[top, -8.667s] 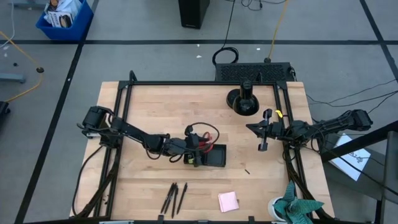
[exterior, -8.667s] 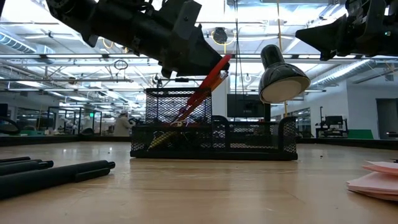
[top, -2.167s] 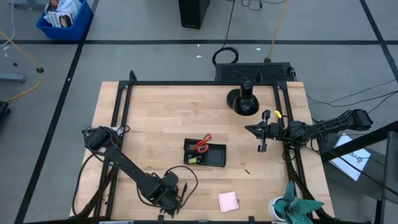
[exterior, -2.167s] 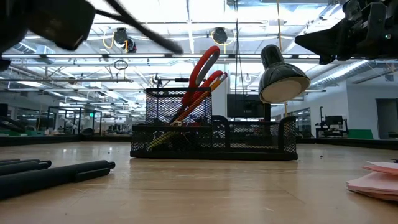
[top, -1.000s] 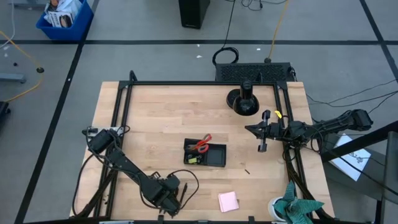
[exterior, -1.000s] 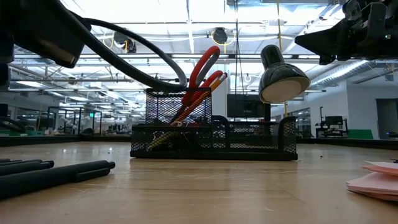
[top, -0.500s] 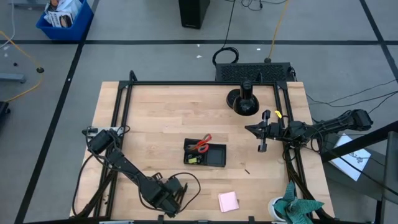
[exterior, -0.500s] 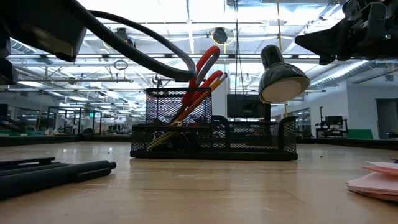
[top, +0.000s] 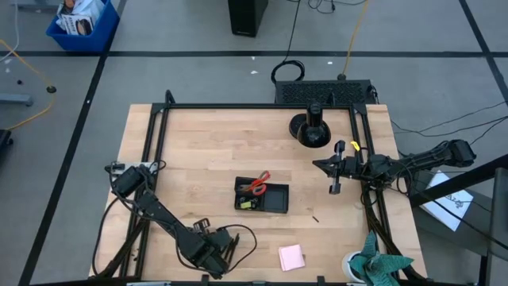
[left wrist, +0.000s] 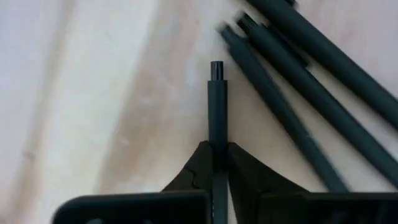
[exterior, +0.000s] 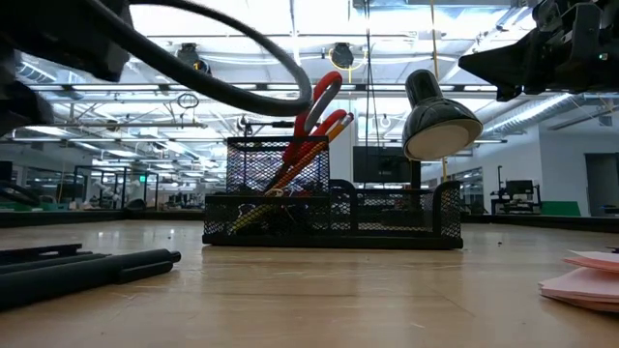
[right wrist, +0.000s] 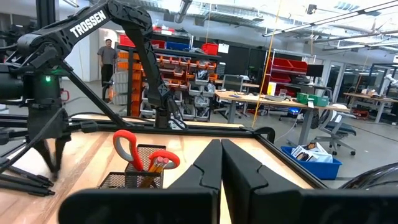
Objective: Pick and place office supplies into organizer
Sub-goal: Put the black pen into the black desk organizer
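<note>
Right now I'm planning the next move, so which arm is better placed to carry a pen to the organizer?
The left. Its gripper is already shut on a pen by the table's near edge. The right gripper waits far off at the right side, its fingers together, holding nothing, no closer to the organizer.

Black mesh organizer (top: 263, 195) mid-tabletop holds red scissors (exterior: 316, 104) upright; dark pens (left wrist: 298, 81) and pink pad (top: 291, 257) lie near the front edge

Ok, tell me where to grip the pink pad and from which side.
Grip the pad by two opposite edges, coming straight down. It lies flat on the table with bare wood around it, so only its thin sides give the jaws a hold. The left gripper is nearest but shut on a pen; the right gripper waits farther off.
</note>
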Controlling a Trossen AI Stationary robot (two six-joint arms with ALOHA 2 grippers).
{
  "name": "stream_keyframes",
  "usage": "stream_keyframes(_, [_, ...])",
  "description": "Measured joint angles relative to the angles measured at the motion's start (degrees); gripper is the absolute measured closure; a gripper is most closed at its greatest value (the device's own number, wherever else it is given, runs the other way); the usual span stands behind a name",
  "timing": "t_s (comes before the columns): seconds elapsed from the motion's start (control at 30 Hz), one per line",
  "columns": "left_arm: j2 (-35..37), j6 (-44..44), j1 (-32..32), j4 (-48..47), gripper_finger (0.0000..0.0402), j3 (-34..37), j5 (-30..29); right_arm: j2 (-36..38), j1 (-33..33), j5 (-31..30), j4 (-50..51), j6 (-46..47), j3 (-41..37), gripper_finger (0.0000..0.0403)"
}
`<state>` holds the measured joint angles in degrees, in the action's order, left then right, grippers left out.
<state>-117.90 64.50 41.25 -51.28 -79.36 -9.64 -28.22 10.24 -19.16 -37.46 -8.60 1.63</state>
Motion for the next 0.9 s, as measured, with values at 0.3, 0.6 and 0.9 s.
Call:
stream_keyframes(0.3, [0.66,-2.92,0.08,-0.91,0.0392,0.4,-9.21,0.0,-0.01,0.0,0.01,0.0,0.0,0.0403])
stream_keyframes(0.6, [7.49,-5.66,-0.16,-1.82,0.0394,0.29,-27.42,0.01,0.0,0.0,0.01,0.0,-0.02,0.0403])
stream_keyframes(0.9, [17.22,-19.48,-2.82,-1.27,0.0389,0.23,-44.22,0.01,0.0,0.0,-0.01,0.04,0.0,0.0403])
